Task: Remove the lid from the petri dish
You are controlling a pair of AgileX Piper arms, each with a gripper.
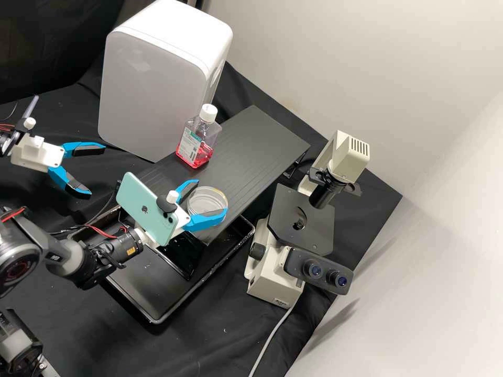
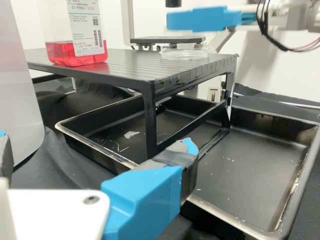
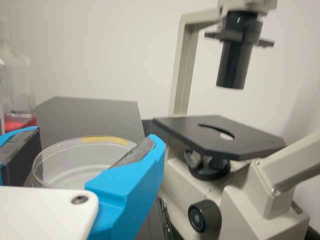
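Observation:
A clear petri dish (image 1: 208, 200) with its lid off rests near the front edge of a black ribbed shelf (image 1: 257, 141). My right gripper (image 1: 210, 197) holds the lid just above the dish, one blue finger on each side. In the right wrist view the lid (image 3: 75, 160) shows between the closed fingers (image 3: 132, 172). From the left wrist view the dish (image 2: 184, 53) lies on the shelf (image 2: 125, 62), and a blue finger of the right gripper (image 2: 200, 19) sits clearly above it. My left gripper (image 1: 95, 170) is open over the black cloth, to the left of the shelf, holding nothing.
A flask of pink liquid (image 1: 196, 139) stands at the shelf's back left. The shelf's legs stand in a black tray (image 1: 157, 298). Behind is a white box (image 1: 162, 73), and a microscope (image 1: 309, 230) stands to the right of the shelf.

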